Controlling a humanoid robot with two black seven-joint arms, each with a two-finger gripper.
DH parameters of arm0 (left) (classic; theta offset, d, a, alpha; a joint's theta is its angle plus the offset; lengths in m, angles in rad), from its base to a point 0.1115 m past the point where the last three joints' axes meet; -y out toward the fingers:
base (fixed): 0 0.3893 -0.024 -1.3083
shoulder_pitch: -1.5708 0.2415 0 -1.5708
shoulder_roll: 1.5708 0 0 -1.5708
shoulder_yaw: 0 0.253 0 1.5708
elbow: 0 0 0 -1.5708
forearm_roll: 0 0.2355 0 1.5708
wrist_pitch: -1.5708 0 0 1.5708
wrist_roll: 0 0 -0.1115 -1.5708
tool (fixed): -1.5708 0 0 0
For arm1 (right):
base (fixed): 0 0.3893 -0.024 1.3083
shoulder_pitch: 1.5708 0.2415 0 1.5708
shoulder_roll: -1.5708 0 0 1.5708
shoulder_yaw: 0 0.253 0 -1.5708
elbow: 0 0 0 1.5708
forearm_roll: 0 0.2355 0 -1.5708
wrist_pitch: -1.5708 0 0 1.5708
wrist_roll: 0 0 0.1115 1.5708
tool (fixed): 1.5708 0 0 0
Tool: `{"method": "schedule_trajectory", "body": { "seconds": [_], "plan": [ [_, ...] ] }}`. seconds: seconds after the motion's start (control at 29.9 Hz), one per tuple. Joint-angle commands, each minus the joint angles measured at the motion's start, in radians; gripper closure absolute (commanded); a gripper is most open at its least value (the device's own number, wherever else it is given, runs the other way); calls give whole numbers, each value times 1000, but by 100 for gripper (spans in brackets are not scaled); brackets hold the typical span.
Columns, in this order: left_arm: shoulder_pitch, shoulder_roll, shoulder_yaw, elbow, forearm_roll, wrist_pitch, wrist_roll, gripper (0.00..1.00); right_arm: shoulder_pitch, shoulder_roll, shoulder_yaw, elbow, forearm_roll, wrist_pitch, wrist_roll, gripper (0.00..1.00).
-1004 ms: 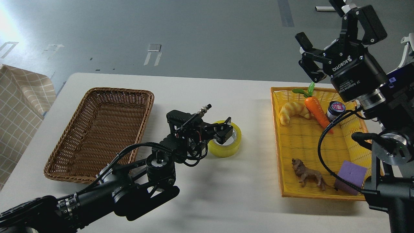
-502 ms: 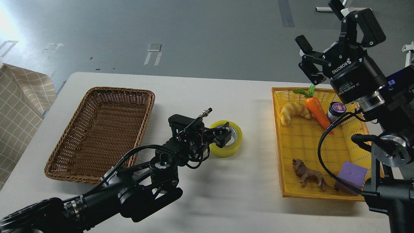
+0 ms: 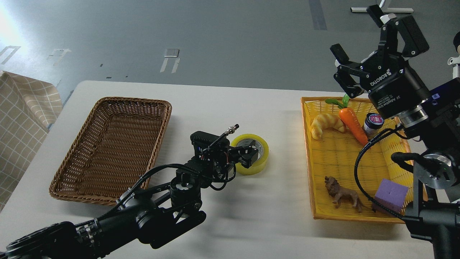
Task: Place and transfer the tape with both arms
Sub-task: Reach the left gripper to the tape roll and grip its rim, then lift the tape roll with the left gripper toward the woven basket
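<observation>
The yellow tape roll lies flat on the white table, between the two baskets. My left gripper reaches in from the lower left and sits on the roll's near-left rim, its dark fingers over the core. I cannot tell whether they grip the roll. My right gripper is raised high at the upper right, above the yellow basket's far edge. Its two fingers are spread wide and hold nothing.
A brown wicker basket stands on the left with nothing in it. A yellow basket on the right holds a croissant, a carrot, a small jar, a toy lion and a purple foam block. A checked cloth lies at the far left.
My left arm has crept forward and right, and its gripper has settled lower onto the tape's rim. The tape has stayed in place. My right gripper has shifted only slightly and remains open.
</observation>
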Motion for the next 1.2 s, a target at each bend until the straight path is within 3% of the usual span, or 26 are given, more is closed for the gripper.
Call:
{"method": "schedule_trajectory", "body": {
  "seconds": [0.0, 0.54, 0.74, 1.07, 1.14, 1.17],
  "plan": [
    [0, -1, -1, 38, 0, -1, 0, 2, -1, 0, 0, -2, 0, -1, 0, 0],
    [-2, -17, 1, 56, 0, -7, 2, 8, -24, 0, -3, -5, 0, -1, 0, 0],
    [-3, -17, 15, 59, 0, -33, 8, 51, -41, 0, -3, -4, 0, -1, 0, 0],
    [-3, -17, 15, 79, 0, -44, 12, 70, -58, 0, -3, -4, -2, -3, 1, 0],
    [-8, -11, 15, 88, 0, -47, 12, 89, -60, 0, -3, -4, -2, -5, 0, 0],
    [-9, -9, 15, 91, 0, -47, 12, 92, -61, 0, -3, -4, -2, -5, 0, 0]
  ]
}}
